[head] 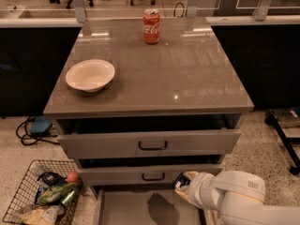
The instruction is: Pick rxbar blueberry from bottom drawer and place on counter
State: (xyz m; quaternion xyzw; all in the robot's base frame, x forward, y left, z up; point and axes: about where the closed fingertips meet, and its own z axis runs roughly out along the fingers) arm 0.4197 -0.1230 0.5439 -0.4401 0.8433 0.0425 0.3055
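Observation:
The bottom drawer (126, 209) stands pulled open under the two higher drawers, and its pale floor carries a dark shadow. My white arm reaches in from the lower right. My gripper (182, 182) is at the drawer's right back corner, just below the middle drawer's front. A dark and tan shape sits at the gripper's tip; I cannot tell whether it is the rxbar blueberry. No bar shows on the drawer floor. The counter (187, 74) is the glossy grey-brown top above.
A white bowl (90, 75) sits on the counter's left side and a red cola can (151, 26) stands at its back. A wire basket (40, 200) of packets stands on the floor to the left of the drawers. A dark stand's foot (283, 135) lies at the right.

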